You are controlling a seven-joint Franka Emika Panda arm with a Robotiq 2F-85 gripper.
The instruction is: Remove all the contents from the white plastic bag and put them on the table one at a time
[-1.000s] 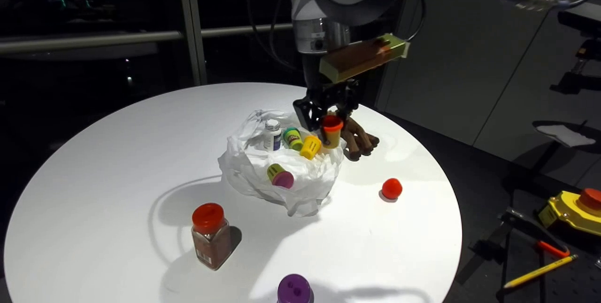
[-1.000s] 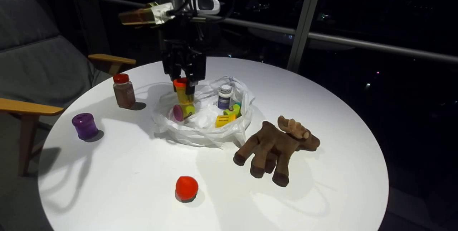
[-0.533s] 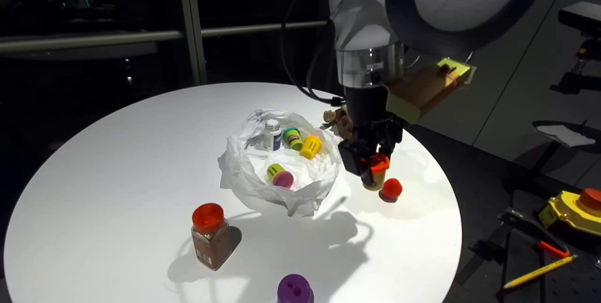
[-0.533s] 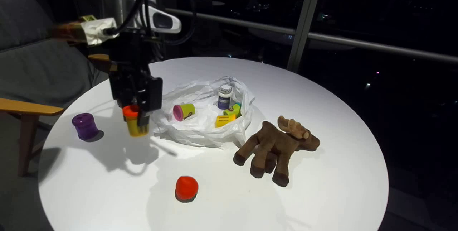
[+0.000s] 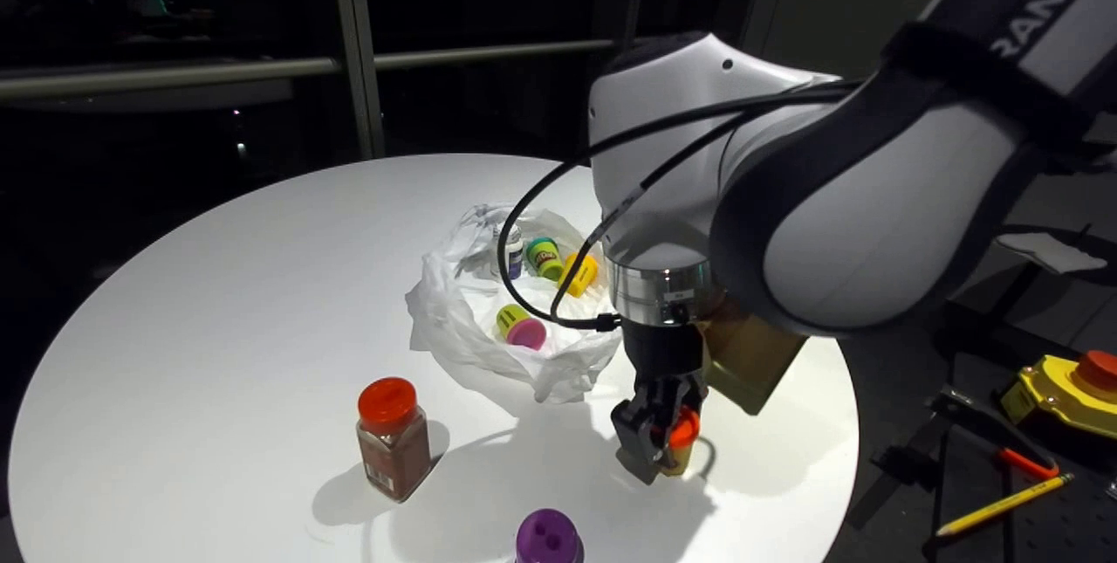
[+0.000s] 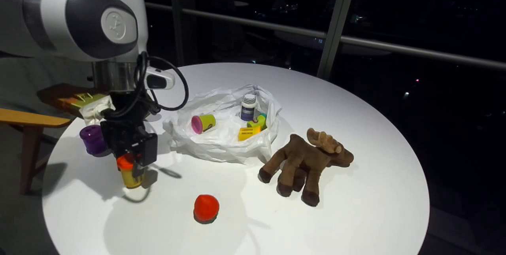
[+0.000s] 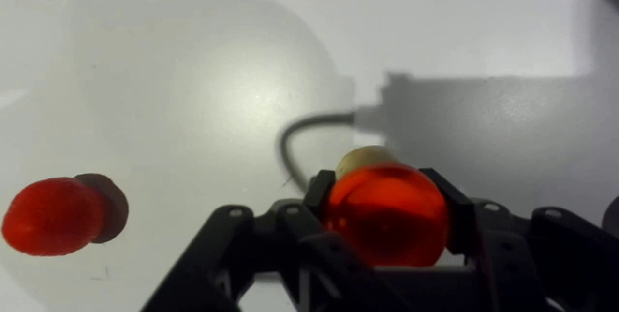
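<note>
Orange-lidded tub (image 7: 388, 217) (upright) in gripper (image 7: 386, 200)

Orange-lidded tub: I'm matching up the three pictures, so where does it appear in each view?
In an exterior view: the orange-lidded tub is low in the picture, a little right of centre.
In an exterior view: the orange-lidded tub is at the lower left.
In the wrist view: the orange-lidded tub is in the lower half, right of centre.
Shared landmark: the gripper, closed on it in every view.
</note>
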